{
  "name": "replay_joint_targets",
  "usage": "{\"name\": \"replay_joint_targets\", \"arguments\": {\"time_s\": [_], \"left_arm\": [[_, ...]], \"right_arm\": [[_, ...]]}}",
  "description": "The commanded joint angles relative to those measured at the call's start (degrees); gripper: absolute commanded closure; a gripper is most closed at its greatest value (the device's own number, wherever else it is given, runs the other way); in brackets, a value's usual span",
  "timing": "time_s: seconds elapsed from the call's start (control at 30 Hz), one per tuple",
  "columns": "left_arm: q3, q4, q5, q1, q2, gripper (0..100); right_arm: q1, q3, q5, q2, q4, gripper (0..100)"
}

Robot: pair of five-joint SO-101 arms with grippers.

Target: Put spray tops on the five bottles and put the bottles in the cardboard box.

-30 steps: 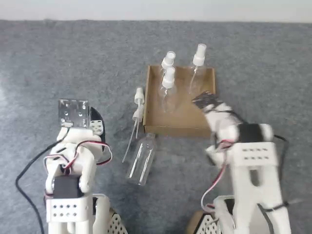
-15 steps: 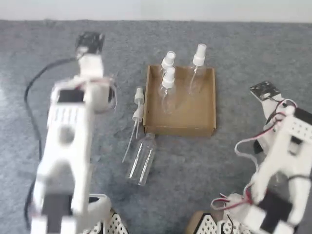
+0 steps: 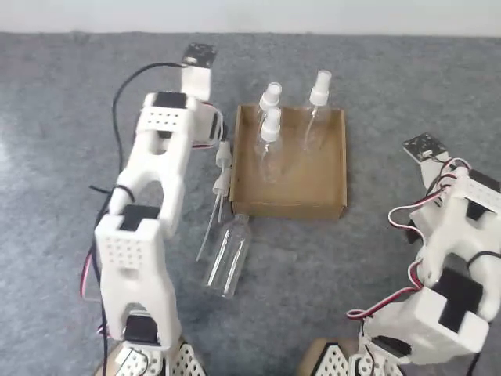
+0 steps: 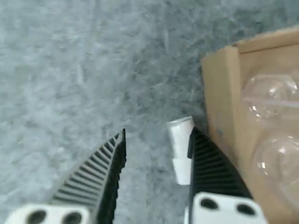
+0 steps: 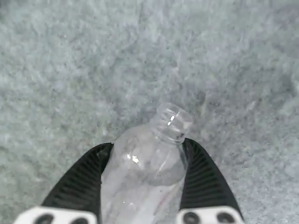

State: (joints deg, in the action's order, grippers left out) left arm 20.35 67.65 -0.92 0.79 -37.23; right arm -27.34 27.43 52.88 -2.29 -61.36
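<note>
The left gripper [image 4: 157, 135] hung over the grey carpet [image 4: 70, 70] with its jaws spread wide, just left of the cardboard box [image 4: 219, 93]. A white spray top [image 4: 181, 149] lay along the box's left edge, beside the finger nearer the box. Three clear bottles [image 3: 270, 153] stood inside the box with tops on; any print on them was too small to tell. A second spray top [image 3: 219, 186] and a topless bottle [image 3: 227, 254] lay nearer, by the box's near left corner. The right gripper [image 5: 147, 147] pinched an uncapped bottle [image 5: 154, 163] at its shoulders, over the carpet right of the box.
</note>
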Motion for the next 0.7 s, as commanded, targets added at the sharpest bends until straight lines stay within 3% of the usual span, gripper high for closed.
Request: {"name": "replay_joint_targets", "arguments": {"time_s": [0.0,0.3,0.67], "left_arm": [[8.40,3.43,0.44,0.79,-2.02,80],[14.46,8.70,0.00,0.62,-9.49,80],[17.98,15.47,-5.01,-5.80,-8.79,85]], "right_arm": [[-0.75,-3.08,0.70,0.48,0.40,99.3],[-0.75,-1.93,0.70,0.48,0.57,99.3],[-0.75,-0.79,0.79,0.48,0.66,99.2]]}}
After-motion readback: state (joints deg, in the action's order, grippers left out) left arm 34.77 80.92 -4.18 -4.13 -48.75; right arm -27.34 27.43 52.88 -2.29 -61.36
